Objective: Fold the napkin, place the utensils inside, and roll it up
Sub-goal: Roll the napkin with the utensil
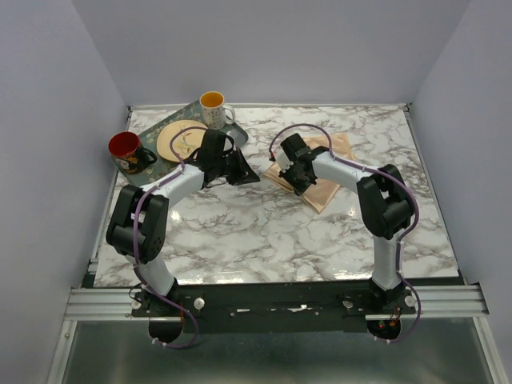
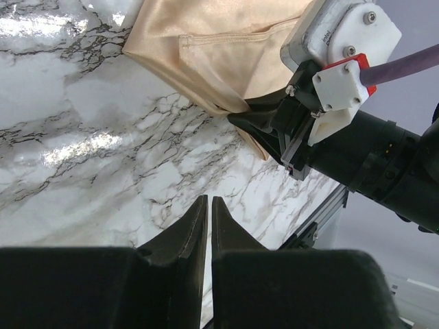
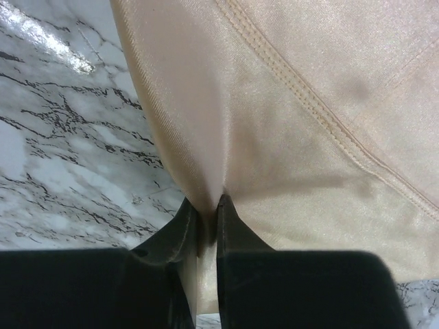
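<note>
Two fingers, right claw (image 3: 209,204): clamped on a pinched-up fold of the napkin (image 3: 309,103).
Left claw (image 2: 208,204): fingers together, holding nothing, over bare counter (image 2: 82,130) beside the napkin.
Napkin: lay mostly flat on the marble counter, right of centre.
Far left: plate (image 1: 178,142), red mug (image 1: 126,146), yellow mug (image 1: 212,104).
</note>
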Robot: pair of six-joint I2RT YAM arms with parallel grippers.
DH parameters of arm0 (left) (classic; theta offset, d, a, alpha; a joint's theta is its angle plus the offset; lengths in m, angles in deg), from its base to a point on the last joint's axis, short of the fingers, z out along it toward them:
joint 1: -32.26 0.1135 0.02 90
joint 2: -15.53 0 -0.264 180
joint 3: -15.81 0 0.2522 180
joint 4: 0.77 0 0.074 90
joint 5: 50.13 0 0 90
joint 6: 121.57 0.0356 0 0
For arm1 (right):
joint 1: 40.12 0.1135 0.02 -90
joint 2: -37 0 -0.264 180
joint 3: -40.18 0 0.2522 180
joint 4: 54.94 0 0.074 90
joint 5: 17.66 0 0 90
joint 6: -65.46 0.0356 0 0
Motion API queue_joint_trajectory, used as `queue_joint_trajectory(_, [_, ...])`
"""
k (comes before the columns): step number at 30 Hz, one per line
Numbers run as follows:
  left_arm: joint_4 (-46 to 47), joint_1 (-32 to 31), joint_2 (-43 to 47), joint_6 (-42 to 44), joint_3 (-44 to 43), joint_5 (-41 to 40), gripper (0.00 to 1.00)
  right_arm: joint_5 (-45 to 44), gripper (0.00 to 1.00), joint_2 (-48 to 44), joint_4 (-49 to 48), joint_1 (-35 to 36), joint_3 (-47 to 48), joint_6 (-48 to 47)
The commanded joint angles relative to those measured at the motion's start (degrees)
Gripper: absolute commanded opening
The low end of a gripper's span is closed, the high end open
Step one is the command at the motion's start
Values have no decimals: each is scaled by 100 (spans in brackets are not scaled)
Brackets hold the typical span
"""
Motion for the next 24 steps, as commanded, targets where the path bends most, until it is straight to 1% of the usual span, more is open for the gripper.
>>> queue_joint_trajectory(1, [116, 36, -79, -74, 31, 54, 18, -58, 1, 475, 178, 2, -24, 260])
queue_joint_trajectory(2, [99, 27, -62, -92, 49, 46, 18, -5, 1, 458, 196, -6, -6, 295])
queue_joint_trajectory(3, [98, 36, -53, -109, 49, 28, 22, 117, 0, 440, 204, -6, 12, 382])
queue_joint_trajectory(5, [107, 27, 0, -136, 84, 19, 27, 258, 0, 397, 231, -6, 73, 514])
queue_joint_trajectory(6, [99, 27, 17, -145, 84, 37, 29, 598, 1, 388, 266, 2, 117, 646])
queue_joint_trajectory(8, [46, 36, 52, -162, 101, 28, 32, 864, 1, 388, 336, 2, 249, 813])
queue_joint_trajectory(9, [-41, 36, 61, -180, 101, 19, 34, 1144, 1, 388, 345, -6, 275, 971])
queue_joint_trajectory(11, [-130, 36, 79, -232, 110, 11, 36, 1339, 1, 370, 345, -6, 328, 1165])
queue_joint_trajectory(12, [-156, 36, 88, -346, 119, 11, 39, 1610, 1, 370, 345, -15, 337, 1305])
queue_joint_trajectory(14, [-209, 36, 140, -496, 145, -16, 42, 1840, 0, 353, 310, -59, 337, 1446])
queue_joint_trajectory(15, [-305, 45, 158, -636, 154, -59, 50, 2084, 1, 335, 284, -68, 302, 1534])
queue_joint_trajectory(17, [-446, 36, 158, -777, 84, -182, 55, 2262, 1, 352, 214, -129, 276, 1622])
queue_joint_trajectory(18, [-473, 36, 149, -838, 58, -226, 60, 2532, 0, 352, 178, -147, 241, 1657])
queue_joint_trajectory(19, [-586, 45, 114, -1022, 14, -296, 61, 2648, 1, 379, 100, -208, 206, 1814])
queue_joint_trajectory(20, [-631, 36, 79, -1119, -4, -393, 65, 2780, 1, 379, 47, -235, 179, 1868])
queue_joint_trajectory(21, [-631, 45, 35, -1242, -4, -394, 67, 3034, 1, 396, 3, -252, 153, 1973])
queue_joint_trajectory(24, [-544, 1, -158, -1550, -74, -368, 73, 3395, 1, 396, -226, -305, -5, 2149])
